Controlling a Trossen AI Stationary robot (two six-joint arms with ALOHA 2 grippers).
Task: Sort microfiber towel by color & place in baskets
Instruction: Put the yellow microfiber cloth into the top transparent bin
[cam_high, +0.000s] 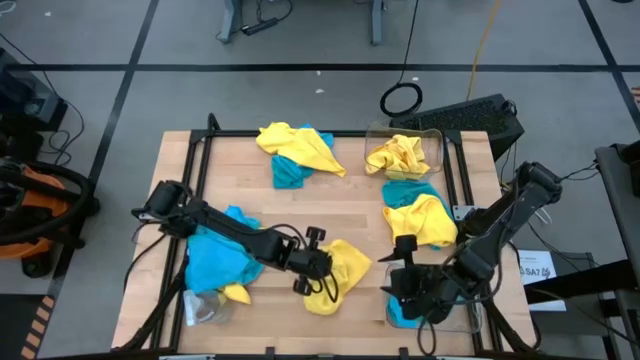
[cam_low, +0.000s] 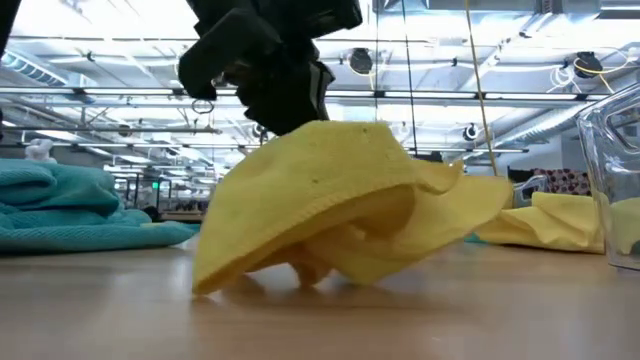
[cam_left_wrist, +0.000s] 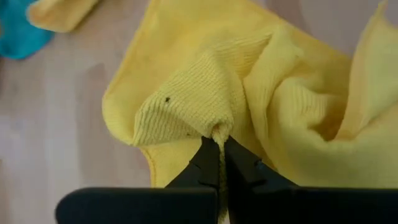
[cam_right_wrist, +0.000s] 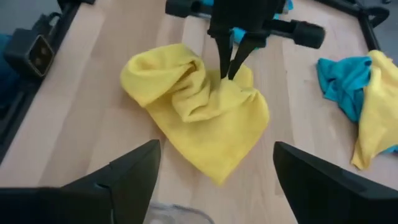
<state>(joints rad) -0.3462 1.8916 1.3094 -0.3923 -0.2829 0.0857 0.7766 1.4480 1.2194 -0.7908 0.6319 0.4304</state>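
Centrally, left gripper (cam_high: 322, 281) pinching yellow towel (cam_high: 343, 270).

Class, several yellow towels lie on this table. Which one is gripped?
The yellow towel at the table's front middle: the left gripper has its fingers pinched shut on a fold. The other yellow towels lie untouched.

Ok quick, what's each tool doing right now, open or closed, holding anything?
Left tool: closed, pinching a fold of the yellow towel.
Right tool: open, empty, over the near basket.
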